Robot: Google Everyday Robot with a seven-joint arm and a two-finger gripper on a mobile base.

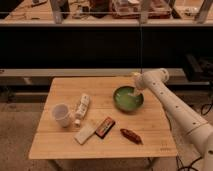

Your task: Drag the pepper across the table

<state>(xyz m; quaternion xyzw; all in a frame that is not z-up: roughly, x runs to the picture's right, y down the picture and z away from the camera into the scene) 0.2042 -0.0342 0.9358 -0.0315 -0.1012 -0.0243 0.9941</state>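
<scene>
The pepper (131, 135) is a small dark red, elongated thing lying near the front edge of the wooden table (60, 145), right of the middle. My white arm (175, 107) reaches in from the right. My gripper (133, 93) hangs over the green bowl (121, 102) at the back right of the table. It is well behind the pepper and not touching it.
A white mug (61, 114) stands at the left. A white bottle (82, 107) lies next to it. A white packet (85, 134) and a dark red snack bar (104, 127) lie in the front middle, left of the pepper. A dark shelf runs behind the table.
</scene>
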